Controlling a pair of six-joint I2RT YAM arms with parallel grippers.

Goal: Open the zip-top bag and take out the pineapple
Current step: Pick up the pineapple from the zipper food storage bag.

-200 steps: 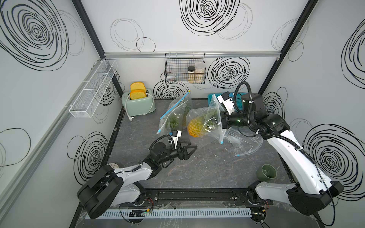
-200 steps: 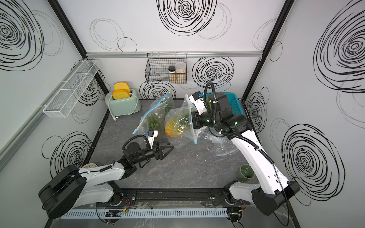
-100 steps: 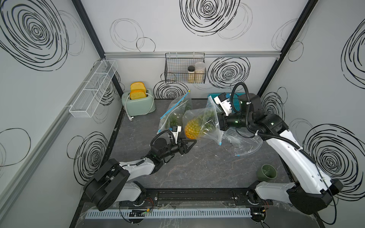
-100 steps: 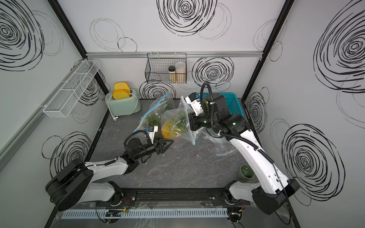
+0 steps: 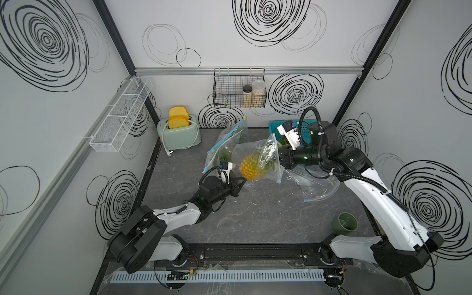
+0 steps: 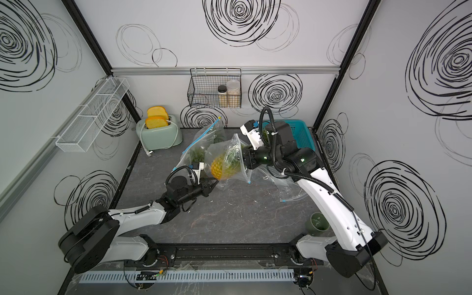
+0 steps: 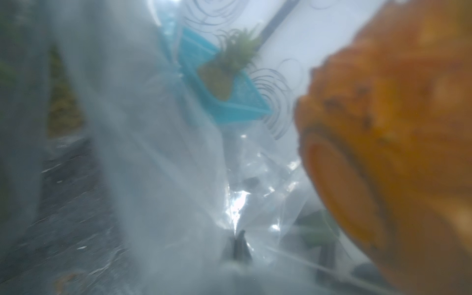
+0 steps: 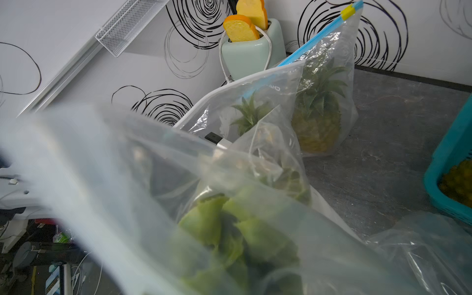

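Mid-air, right gripper (image 5: 281, 159) pinches the pineapple's crown in the zip-top bag (image 5: 249, 150); left gripper (image 5: 241, 181), pressed together, seemingly nips its film; slippery film may slide free, dropping the pineapple (image 5: 250, 169).

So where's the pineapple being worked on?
In a top view the pineapple hangs mid-table inside the zip-top bag, between the right hand at its zipper edge and the left hand pinching its bottom.

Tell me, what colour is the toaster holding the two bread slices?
Pale mint green; the toaster shows best in the right wrist view.

White arm shells, black joints; ribbed black cable (image 5: 362, 178) along right arm (image 5: 390, 217).
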